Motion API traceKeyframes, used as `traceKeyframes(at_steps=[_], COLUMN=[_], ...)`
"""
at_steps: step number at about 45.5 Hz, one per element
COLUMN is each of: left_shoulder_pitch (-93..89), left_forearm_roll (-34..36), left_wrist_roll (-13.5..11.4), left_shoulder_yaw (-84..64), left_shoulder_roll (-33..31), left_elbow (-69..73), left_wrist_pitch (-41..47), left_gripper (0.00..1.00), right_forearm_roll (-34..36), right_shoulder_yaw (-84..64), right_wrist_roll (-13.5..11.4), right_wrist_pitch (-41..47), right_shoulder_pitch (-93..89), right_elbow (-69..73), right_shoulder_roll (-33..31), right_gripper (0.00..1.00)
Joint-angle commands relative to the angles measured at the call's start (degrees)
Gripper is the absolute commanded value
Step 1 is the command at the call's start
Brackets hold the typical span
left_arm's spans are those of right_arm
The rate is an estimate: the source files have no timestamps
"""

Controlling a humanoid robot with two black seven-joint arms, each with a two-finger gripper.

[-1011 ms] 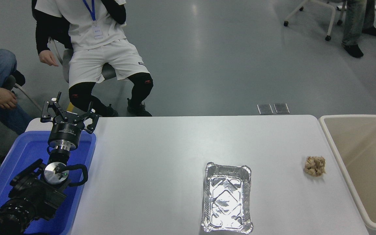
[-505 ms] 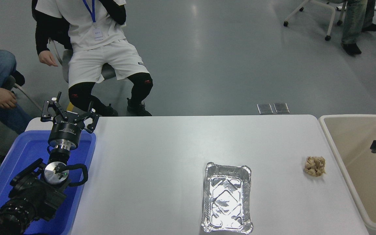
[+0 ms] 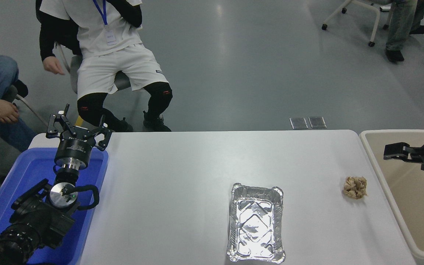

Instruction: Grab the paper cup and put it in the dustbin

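The paper cup is not in view. The beige dustbin stands at the table's right end, and the part of its inside that shows is bare. My right gripper reaches in from the right edge, pointing left above the bin's far-left part, close to its left rim. Nothing shows in it. My left arm is parked at the lower left, with its gripper open above the far end of the blue tray.
A crumpled tan paper ball lies on the white table just left of the bin. A rectangular foil tray sits at front centre. A blue tray is at the left. People sit beyond the far left.
My right gripper has come further in from the right edge, moving left and up over the dustbin. The left arm and the table's things have not moved.
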Motion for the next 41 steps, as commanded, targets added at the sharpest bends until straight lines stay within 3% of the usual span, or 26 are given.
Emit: traceKeyframes(at_steps=[1,11,25,41], left_shoulder_pitch=[0.00,0.00,0.00,0.00], left_forearm_roll=[-0.03,0.06,-0.03,-0.03], left_wrist_roll=[0.00,0.00,0.00,0.00], left_shoulder_yaw=[0.00,0.00,0.00,0.00], left_shoulder_roll=[0.00,0.00,0.00,0.00], left_elbow=[0.00,0.00,0.00,0.00], left_wrist_pitch=[0.00,0.00,0.00,0.00], left_gripper=[0.99,0.99,0.99,0.99], right_forearm_roll=[1.90,16.22,26.42,26.16], right_shoulder_yaw=[-15.00,-19.23,-17.73,-20.28], right_wrist_roll=[-0.19,-0.28,0.25,-0.01], right_wrist_pitch=[3.06,11.06,25.21,25.21], right_shoulder_pitch=[14.00,23.24,27.72,30.71], right_elbow=[5.48,6.18,6.80,6.88], right_shoulder_roll=[10.33,17.72,21.24,25.55], right_gripper=[1.00,1.00,1.00,1.00])
